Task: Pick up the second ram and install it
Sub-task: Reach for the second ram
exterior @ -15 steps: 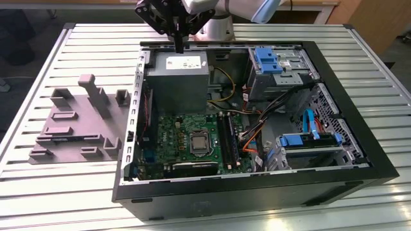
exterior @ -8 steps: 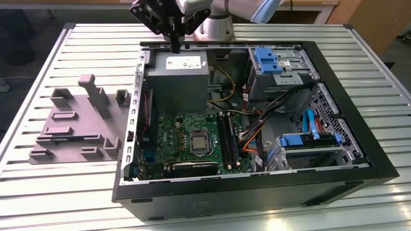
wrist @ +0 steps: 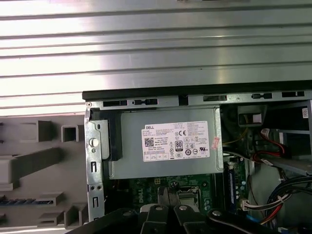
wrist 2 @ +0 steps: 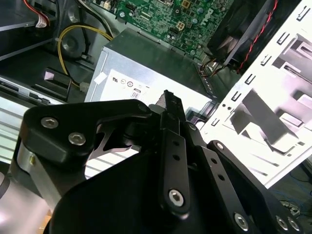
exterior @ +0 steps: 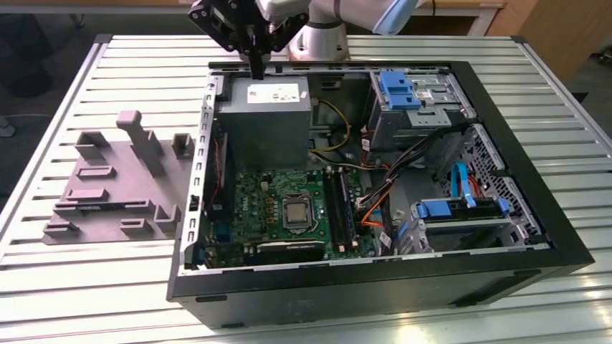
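black robot gripper [exterior: 256, 70] hangs over the rear edge of an open black desktop computer case [exterior: 383, 287] lying on a ribbed metal table [exterior: 96, 301]; its two slim fingers are pressed together with nothing between them, tips pointing down just above the grey metal power supply box with a white label [exterior: 260, 118]; in the second wrist view the closed fingertips show over that same box, in the first just below its edge, against the green motherboard; the second ram [wrist: 24, 201], a thin bluish strip, appears to lie in a groove of the grey moulded parts fixture [exterior: 105, 179], outside the case on the exterior view's left and well apart from the gripper; inside the case, the long black memory slots [exterior: 337, 211] run along the green motherboard [exterior: 277, 208], beside the square processor socket [exterior: 294, 213].
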Controlling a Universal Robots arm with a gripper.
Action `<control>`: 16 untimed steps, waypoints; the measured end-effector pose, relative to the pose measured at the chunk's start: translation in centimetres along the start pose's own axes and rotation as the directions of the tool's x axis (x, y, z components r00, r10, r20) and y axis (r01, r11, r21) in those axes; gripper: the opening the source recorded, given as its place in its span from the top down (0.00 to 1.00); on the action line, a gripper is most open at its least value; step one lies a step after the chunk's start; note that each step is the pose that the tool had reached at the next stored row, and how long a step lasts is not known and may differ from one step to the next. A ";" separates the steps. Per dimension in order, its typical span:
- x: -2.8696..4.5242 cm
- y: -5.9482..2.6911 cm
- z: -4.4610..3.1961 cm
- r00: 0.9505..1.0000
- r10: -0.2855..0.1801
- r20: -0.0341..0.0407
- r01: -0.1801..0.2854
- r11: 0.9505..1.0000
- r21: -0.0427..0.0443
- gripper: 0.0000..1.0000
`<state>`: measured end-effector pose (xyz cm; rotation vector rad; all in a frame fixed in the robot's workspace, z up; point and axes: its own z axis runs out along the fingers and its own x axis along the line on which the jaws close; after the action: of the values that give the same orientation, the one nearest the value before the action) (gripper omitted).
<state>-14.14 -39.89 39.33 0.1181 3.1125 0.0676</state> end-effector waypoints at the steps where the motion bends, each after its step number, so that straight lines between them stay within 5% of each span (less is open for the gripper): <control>1: 0.05 -0.01 0.00 1.000 0.000 0.000 0.000 1.000 0.000 0.89; 16: 0.77 -0.06 -0.01 1.000 0.000 0.000 0.000 1.000 0.000 0.89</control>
<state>-14.91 -39.89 39.31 0.1180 3.1125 0.0677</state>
